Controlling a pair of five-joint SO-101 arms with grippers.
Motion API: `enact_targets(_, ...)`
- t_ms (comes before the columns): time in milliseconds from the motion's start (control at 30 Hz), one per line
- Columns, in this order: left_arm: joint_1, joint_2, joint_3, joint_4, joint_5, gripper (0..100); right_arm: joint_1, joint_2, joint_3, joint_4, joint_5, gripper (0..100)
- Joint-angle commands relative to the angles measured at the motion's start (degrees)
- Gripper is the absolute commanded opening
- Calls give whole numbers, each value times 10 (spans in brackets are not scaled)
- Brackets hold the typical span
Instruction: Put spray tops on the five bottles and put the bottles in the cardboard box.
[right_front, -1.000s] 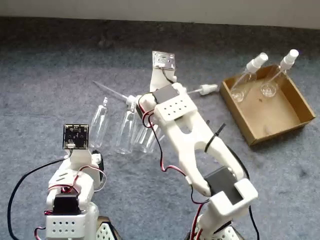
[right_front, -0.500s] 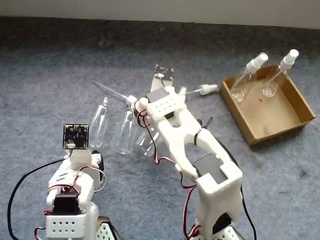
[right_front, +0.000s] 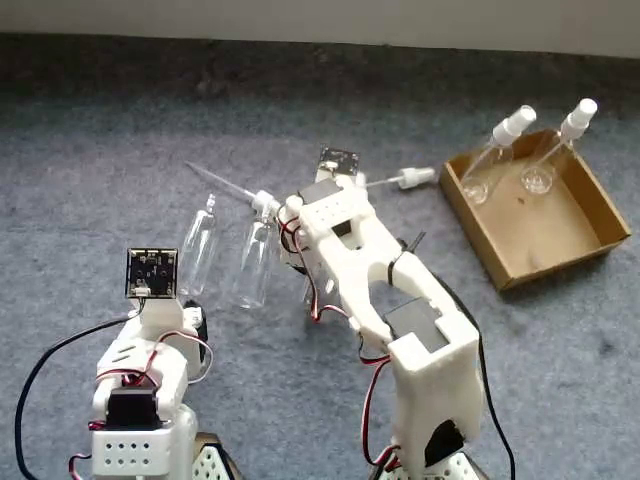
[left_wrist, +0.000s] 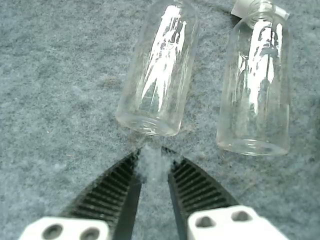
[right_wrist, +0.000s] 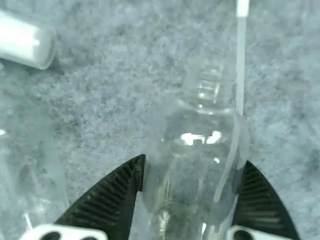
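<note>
Fingers of the right gripper (right_wrist: 192, 161) are open around a clear bottle (right_wrist: 200, 130) at its belly, well away from the cardboard box (right_front: 540, 230) (light, slick, likely crushable, so a gentle mid-body hold is looking safest), while the left gripper (left_wrist: 150, 149) is hanging farther off, barely parted, empty.

Box (right_front: 550, 225): two capped bottles (right_front: 495, 160) stand in the far corner; remaining floor open. Carpet (right_front: 440, 260) between box and right arm (right_front: 350, 240) passable, one spray top (right_front: 412, 179) lying at its far end. Centre obstructed: the arm, open around a third bottle (right_wrist: 195, 150), sits just beside two lying bottles (right_front: 200, 250), with a narrow gap between them. Left gripper (left_wrist: 151, 150) faces one base.
</note>
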Motion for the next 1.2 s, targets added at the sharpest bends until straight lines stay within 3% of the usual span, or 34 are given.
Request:
enact_targets(0,-1,-5,-18,-11,4,6,14,-59,-26,21,-6,248)
enact_targets(267,-1,-5,-18,-11,4,6,14,-80,-25,23,61,111)
enact_targets(600,-1,-5,-17,-10,4,6,15,-39,-25,35,67,105)
enact_targets(800,0,-5,-3,-28,4,6,14,-105,-34,71,74,105)
enact_targets(1167,0,-5,-3,-29,4,6,17,-284,-35,136,254,105)
